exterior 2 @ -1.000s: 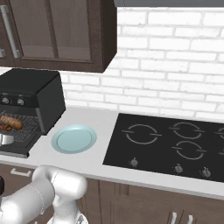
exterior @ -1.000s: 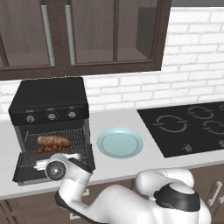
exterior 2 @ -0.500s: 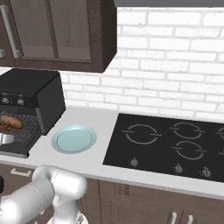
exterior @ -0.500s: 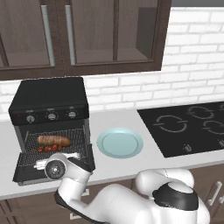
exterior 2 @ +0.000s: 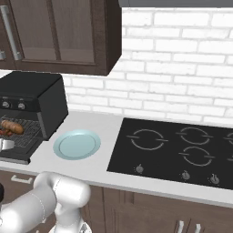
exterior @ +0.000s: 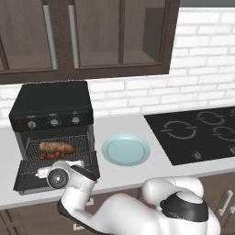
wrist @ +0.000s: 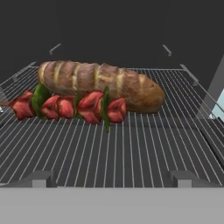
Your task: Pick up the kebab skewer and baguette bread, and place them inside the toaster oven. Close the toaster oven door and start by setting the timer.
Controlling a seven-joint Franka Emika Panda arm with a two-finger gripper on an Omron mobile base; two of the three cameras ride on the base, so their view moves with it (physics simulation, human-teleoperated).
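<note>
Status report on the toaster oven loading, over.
End effector open, empty, at oven mouth. Kebab skewer and baguette bread on the rack inside toaster oven. Toaster oven door down, not yet closed. Nothing blocking.

The oven [exterior 2: 34, 102] stands at the left on the tabletop [exterior 2: 104, 132], with its door [exterior 2: 16, 152] open and lying flat. The bread [exterior 2: 12, 126] lies on the rack inside. A pale blue plate [exterior 2: 76, 144] is just beside the oven, and the black cooktop [exterior 2: 175, 152] is further right.
</note>
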